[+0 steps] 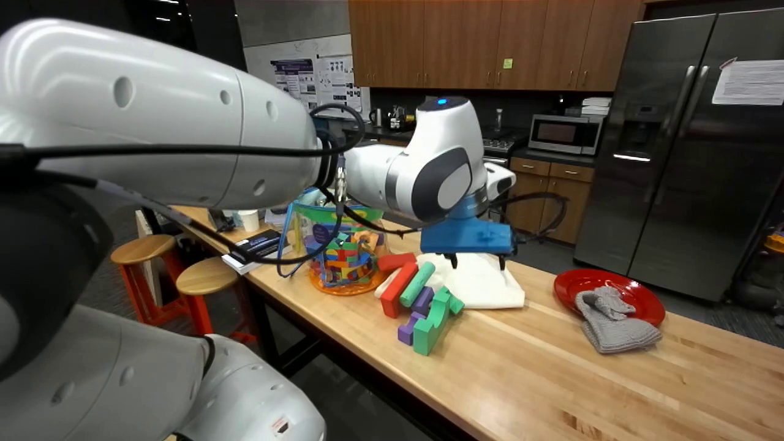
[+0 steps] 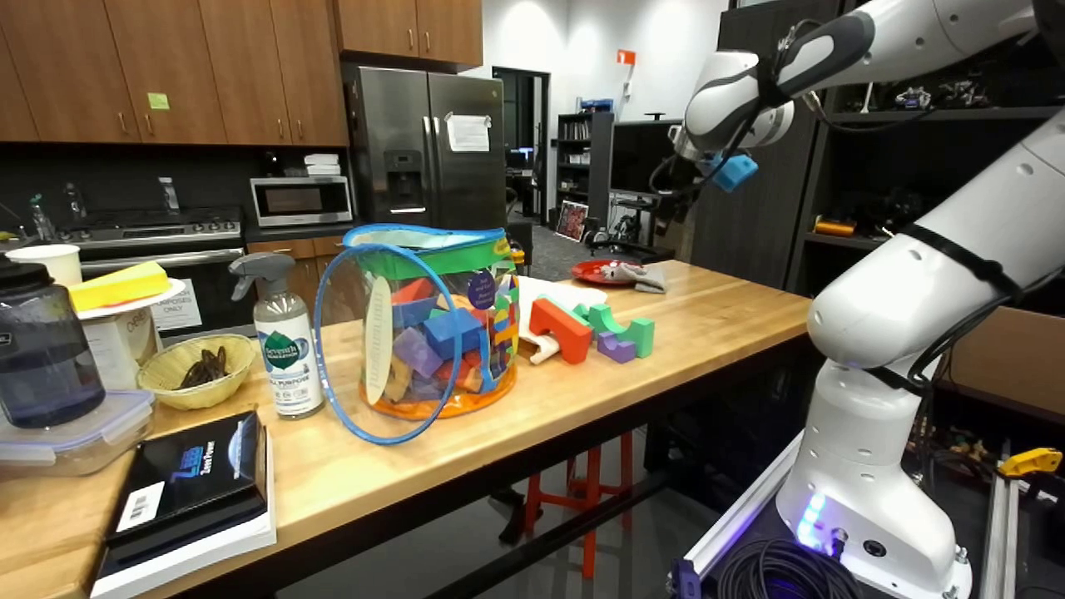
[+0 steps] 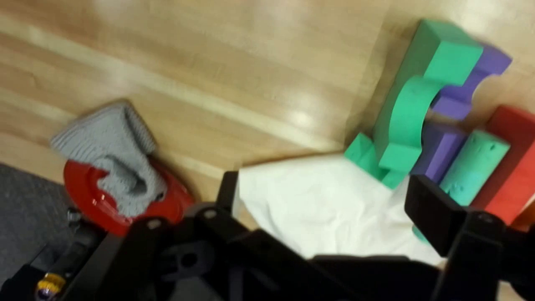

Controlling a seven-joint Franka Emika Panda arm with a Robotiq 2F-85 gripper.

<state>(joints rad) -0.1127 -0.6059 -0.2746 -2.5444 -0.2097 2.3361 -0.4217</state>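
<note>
While hovering above white cloth point(image 1: 490, 285) with fingers point(image 3: 434, 215) spread wide and empty, shows no grasp made yet. Judged barely begun. Find white cloth loose on surface point(image 1: 539, 352), partly behind colored blocks point(image 1: 422, 301), left of red plate point(image 1: 569, 283) in an exterior view.

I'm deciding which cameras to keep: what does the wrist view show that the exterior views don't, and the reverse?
Only the wrist view: dark pits in one end of the green cylinder, and a look down between the fingers of the open gripper at the white cloth.

Only the exterior views: the refrigerator, the microwave and the gripper's blue cover.

Shared: the white cloth, the green arched block, and the red plate with the grey knitted cloth lying partly on it.
</note>
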